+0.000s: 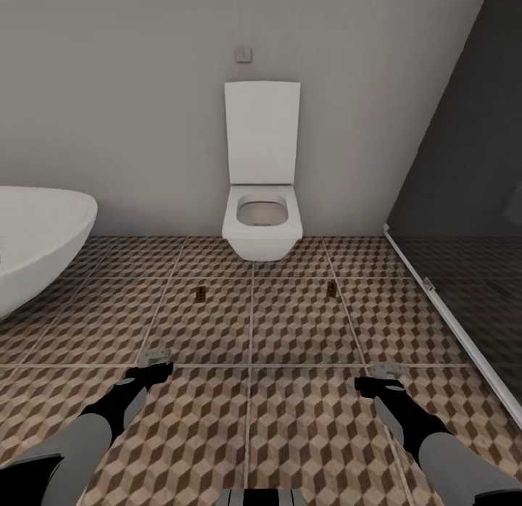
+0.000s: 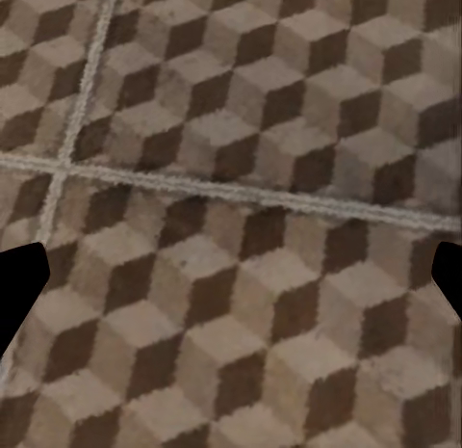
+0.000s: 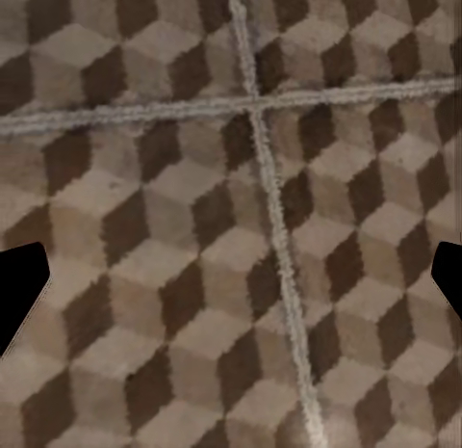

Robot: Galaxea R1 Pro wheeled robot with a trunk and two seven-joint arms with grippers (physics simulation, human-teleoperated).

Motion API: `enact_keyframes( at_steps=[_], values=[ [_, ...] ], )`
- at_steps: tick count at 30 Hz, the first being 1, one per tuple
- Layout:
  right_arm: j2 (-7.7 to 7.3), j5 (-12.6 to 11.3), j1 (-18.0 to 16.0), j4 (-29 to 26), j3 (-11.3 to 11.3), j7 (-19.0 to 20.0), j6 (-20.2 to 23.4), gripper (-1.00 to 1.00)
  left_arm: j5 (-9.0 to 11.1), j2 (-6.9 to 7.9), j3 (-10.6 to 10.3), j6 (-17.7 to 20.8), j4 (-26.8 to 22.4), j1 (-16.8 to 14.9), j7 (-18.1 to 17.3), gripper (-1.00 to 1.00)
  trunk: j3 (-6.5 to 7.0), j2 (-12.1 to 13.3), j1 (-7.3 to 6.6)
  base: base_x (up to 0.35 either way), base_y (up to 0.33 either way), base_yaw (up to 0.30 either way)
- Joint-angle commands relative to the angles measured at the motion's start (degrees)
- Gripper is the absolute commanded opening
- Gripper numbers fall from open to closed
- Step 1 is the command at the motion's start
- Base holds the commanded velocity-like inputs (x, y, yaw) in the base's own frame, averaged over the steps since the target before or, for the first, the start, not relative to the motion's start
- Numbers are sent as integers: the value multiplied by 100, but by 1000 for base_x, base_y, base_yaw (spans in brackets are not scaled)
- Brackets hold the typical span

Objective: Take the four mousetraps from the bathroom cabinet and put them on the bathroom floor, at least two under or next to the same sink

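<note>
Here, both claws hang released over the bathroom floor [image 1: 290, 419].

The left gripper [image 1: 155, 358] and right gripper [image 1: 388, 370] hold nothing, fingertips spread wide apart above patterned tiles. Ahead, two mousetraps lie on the tiles: one mousetrap [image 1: 201, 294] left, another mousetrap [image 1: 331, 288] right, both near the toilet [image 1: 262, 230]. The bathtub [image 1: 36, 238] sits by the left edge.

Matt cube-patterned tiles on the bathroom floor [image 1: 290, 419], glossy white ceramic-looking toilet [image 1: 262, 230] and bathtub [image 1: 36, 230], dark glassy shower screen [image 1: 471, 201]
</note>
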Motion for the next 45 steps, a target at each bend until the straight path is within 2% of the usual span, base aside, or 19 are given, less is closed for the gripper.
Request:
enact_keyframes(
  at_steps=[1,10,45],
  values=[
    [-6,-55,-1,-13,47,-42,31,100,0,-7,24,-4,6,-2,4,100,19,0,-3,0,0,0],
    [-6,-55,-1,-14,43,-42,25,100,-9,-55,25,-12,104,4,10,100,218,12,-27,0,0,0],
    [-6,-55,-1,-14,41,-51,44,100,-2,-69,31,-15,176,6,12,100,993,59,-117,0,0,0]
  ],
)
